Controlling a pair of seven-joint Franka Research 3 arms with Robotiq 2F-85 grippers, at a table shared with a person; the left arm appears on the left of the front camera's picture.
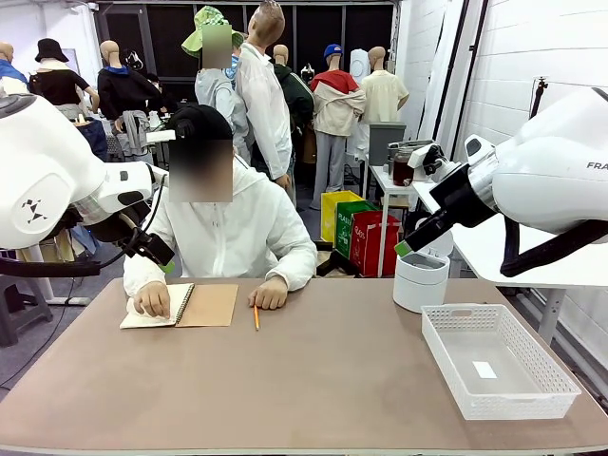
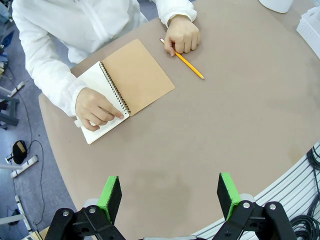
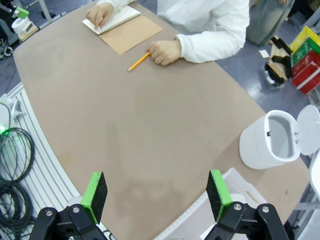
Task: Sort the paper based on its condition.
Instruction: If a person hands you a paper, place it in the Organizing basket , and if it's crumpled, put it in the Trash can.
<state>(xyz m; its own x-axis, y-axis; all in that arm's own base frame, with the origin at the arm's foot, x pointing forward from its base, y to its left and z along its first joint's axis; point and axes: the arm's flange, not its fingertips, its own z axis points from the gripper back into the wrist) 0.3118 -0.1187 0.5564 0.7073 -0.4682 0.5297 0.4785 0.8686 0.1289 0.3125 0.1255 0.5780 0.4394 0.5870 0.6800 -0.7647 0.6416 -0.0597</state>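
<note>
Item 1: black lettering "FRA", cut off by the frame edge, on the right arm's white casing (image 1: 556, 176), 3 o'clock, front view. 
Item 2: print on coloured bins (image 1: 366, 233), partly legible.

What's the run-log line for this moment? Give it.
left gripper: open | right gripper: open | person: one hand on spiral notebook, other hand at pencil | basket: white scrap | bin: lid open

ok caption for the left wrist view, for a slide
Open left pincer hovers over the table as a person's hand rests on an open spiral notebook, pencil beside it
</note>
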